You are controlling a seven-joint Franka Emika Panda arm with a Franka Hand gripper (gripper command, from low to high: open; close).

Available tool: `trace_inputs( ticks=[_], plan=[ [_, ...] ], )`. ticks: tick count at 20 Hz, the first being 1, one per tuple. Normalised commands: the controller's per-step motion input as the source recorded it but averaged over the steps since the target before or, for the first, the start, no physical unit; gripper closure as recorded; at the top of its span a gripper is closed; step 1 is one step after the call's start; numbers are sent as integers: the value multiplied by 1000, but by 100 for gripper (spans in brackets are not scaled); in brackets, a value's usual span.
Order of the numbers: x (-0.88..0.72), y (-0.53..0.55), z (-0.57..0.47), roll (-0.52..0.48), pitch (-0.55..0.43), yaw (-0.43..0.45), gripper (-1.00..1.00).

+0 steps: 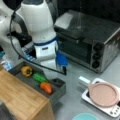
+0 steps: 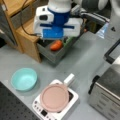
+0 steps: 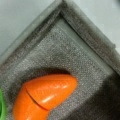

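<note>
The tool (image 2: pixel 60 38) hangs directly above the orange plastic carrot (image 2: pixel 56 45), which lies in the grey felt tray (image 3: pixel 82 32) near its corner, long axis towards it; whether its fingers are spread, I cannot tell.

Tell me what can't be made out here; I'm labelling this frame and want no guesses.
- Gripper: its jaws show in no view; in both front views the arm's body covers them.
- Green vegetable: cut off by the wrist view's left edge.
- Orange carrot: partly behind the blue mount in a front view.
- Gray tray: far end behind the arm.
</note>
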Motion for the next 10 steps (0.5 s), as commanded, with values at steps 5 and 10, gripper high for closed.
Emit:
trace_inputs(
  ticks=[5, 10],
  plan=[
    [-7, 209, 86, 75, 53, -344, -100],
    [58, 230, 207, -3, 242, -374, -100]
  ],
)
